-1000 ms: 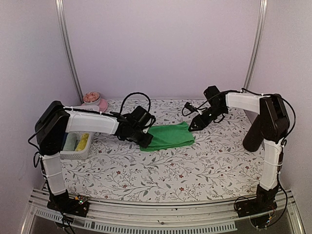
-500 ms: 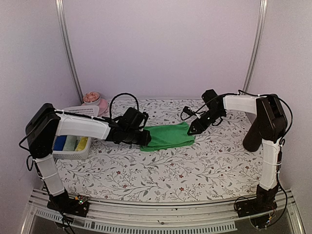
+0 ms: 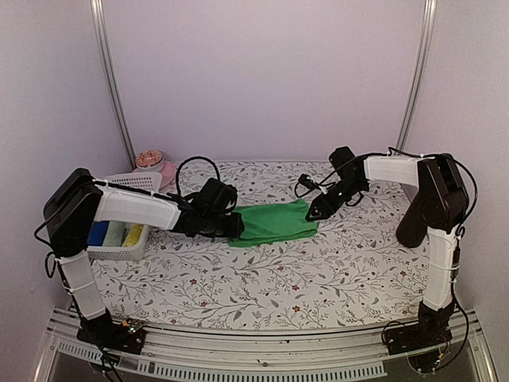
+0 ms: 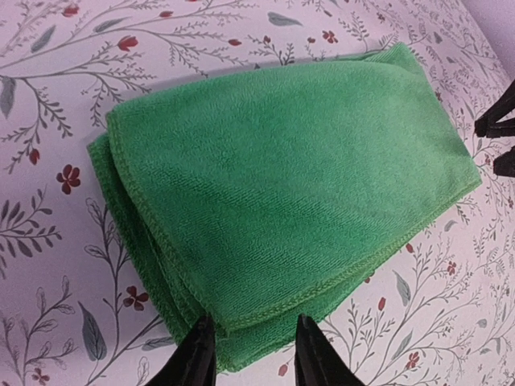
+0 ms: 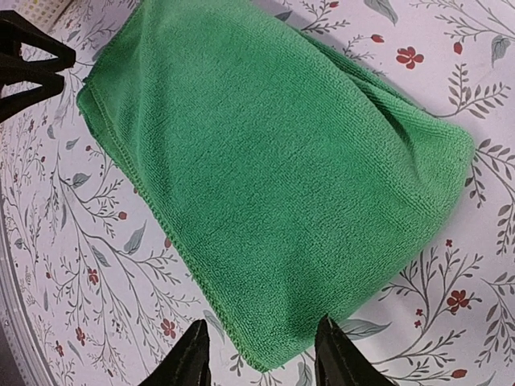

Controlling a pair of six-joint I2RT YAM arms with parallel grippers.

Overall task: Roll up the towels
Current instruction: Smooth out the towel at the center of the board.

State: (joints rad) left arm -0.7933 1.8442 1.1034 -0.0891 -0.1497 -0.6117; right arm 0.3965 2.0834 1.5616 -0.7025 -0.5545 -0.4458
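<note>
My left arm is low over the desk point(image 3: 262, 278), and my left gripper point(image 4: 251, 354) now sits at the left end of the green towel point(image 3: 274, 223), in the middle of the overhead view. Its jaws have drawn in to a narrow gap straddling the hemmed edge, with nothing clamped that I can see. My right gripper point(image 5: 261, 354) stands half-wide over the towel's right end, holding nothing.

Compared with 1 second ago, my left elbow is lower, so the white basket point(image 3: 127, 181) at centre left shows more of its rim. My right gripper has edged closer to the cloth. The towel has not shifted; it lies folded flat and unrolled. I judge I am set to pinch an edge and start rolling. The yellow towel point(image 3: 135, 232) waits in the basket.
</note>
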